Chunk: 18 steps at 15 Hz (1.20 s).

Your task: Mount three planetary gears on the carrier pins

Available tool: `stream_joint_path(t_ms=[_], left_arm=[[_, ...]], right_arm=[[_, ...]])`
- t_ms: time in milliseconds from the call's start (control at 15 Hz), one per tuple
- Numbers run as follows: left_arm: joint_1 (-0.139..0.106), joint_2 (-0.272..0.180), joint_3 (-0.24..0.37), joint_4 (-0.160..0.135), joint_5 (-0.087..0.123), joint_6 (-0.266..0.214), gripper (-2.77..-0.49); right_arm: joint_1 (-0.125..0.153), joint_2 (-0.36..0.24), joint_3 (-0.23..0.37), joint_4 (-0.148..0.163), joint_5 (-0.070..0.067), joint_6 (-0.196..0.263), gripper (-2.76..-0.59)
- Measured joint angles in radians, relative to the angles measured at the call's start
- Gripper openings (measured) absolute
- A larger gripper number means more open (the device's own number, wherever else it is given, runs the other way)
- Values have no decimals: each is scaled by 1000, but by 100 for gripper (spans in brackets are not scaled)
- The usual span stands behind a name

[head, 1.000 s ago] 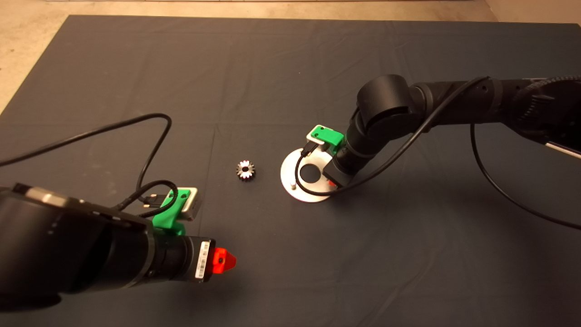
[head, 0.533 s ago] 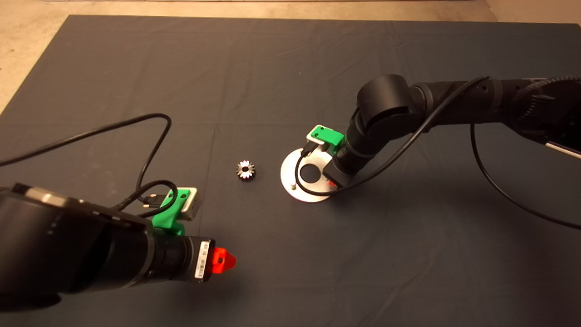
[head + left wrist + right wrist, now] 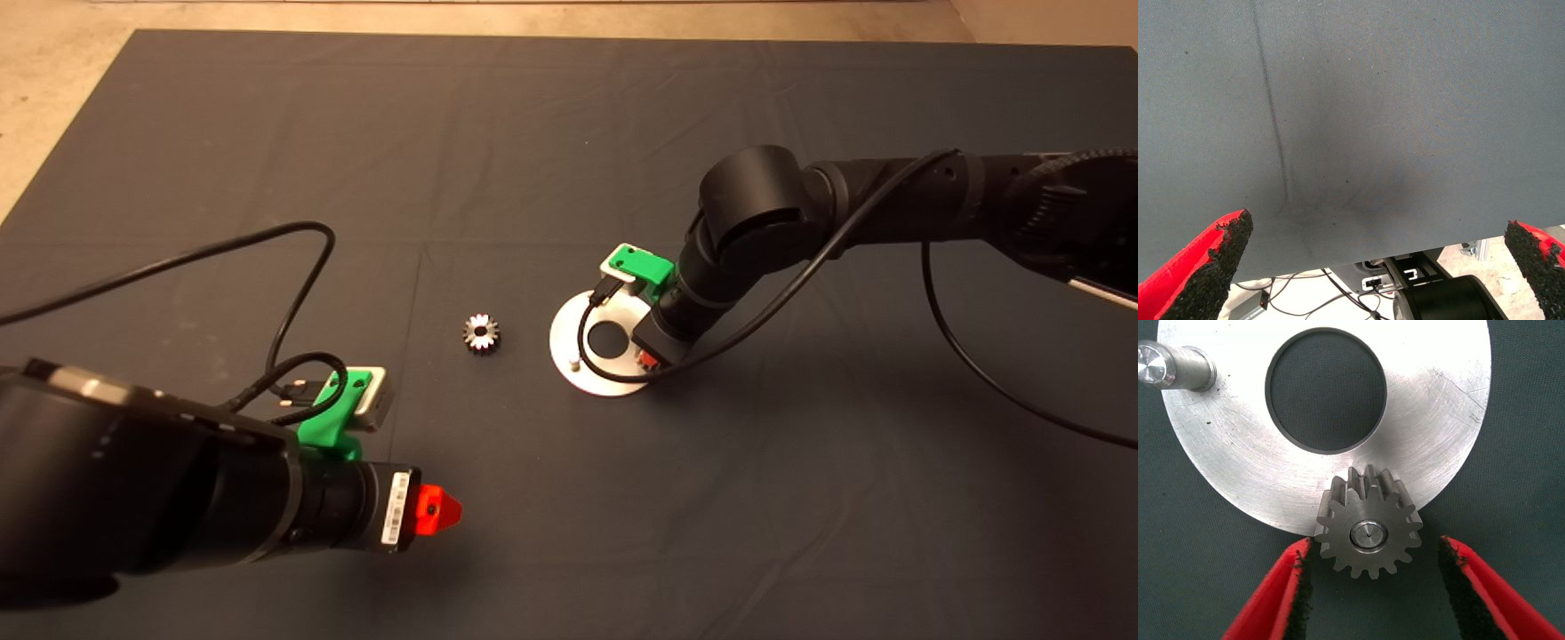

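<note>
The planetary gears show only in part from the head view: one gear lies loose on the dark mat, near the silver disc but apart from it, and one bare carrier pin stands at the disc's near-left edge. The right gripper hangs over the disc's right side and hides what lies beneath it; the left gripper waits raised at the left, well apart from the work. A third gear cannot be found in this view. In the left wrist view the left gripper's fingers are spread wide over bare mat with nothing between them. In the right wrist view a seated gear sits on its pin at the disc's rim, with the right gripper straddling it, pads parted and clear of the teeth on both sides. The risk, as I judge it, is in lifting away: a pad that brushes the teeth could drag the gear off its pin or shift the disc, and the trailing cable might snag the bare pin.
</note>
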Motion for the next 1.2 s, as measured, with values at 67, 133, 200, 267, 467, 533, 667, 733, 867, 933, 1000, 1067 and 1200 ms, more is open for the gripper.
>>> stream_joint_path(t_ms=[67,133,200,267,467,533,667,733,867,933,1000,1067,1200], left_arm=[[0,0,0,0,0,0,-51],[0,0,0,0,0,0,-51],[0,0,0,0,0,0,-51],[0,0,0,0,0,0,-51],[0,0,0,0,0,0,-51],[0,0,0,0,0,0,-51],[0,0,0,0,0,0,-51],[0,0,0,0,0,0,-51],[0,0,0,0,0,0,-51],[0,0,0,0,0,0,-51],[0,0,0,0,0,0,-51],[0,0,0,0,0,0,-51],[0,0,0,0,0,0,-51]], right_arm=[[0,0,0,0,0,0,-190],[0,0,0,0,0,0,-189],[0,0,0,0,0,0,-183],[0,0,0,0,0,0,-175],[0,0,0,0,0,0,-160],[0,0,0,0,0,0,-160],[0,0,0,0,0,0,-160],[0,0,0,0,0,1,-160],[0,0,0,0,0,1,-151],[0,0,0,0,0,2,-147],[0,0,0,0,0,5,-147],[1,0,0,0,0,10,-147],[11,0,0,0,0,21,-147]])
